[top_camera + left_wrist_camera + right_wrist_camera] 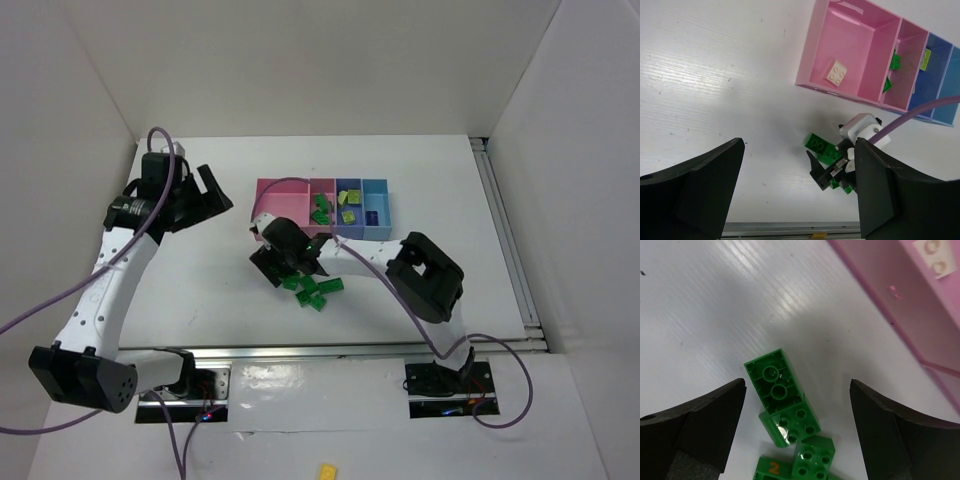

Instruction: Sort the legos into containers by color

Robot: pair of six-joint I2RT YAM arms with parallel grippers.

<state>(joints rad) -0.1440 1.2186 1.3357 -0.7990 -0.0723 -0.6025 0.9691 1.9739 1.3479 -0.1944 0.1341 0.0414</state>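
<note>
Several green legos [314,290] lie in a loose pile on the white table in front of the containers [300,186]. My right gripper [293,270] hangs open just above the pile. In the right wrist view [797,385] its fingers straddle an upturned green brick [774,377] and a studded one [792,422], touching neither. The narrow pink tray [322,187] holds green legos [895,62], and the blue tray [348,185] holds yellow-green ones [348,208]. My left gripper [205,200] is open and empty, raised to the left of the trays.
The wide pink tray [815,55] holds one cream brick [836,72]. The light blue tray [376,188] ends the row on the right. A yellow brick [328,468] lies off the table at the near edge. White walls enclose the table.
</note>
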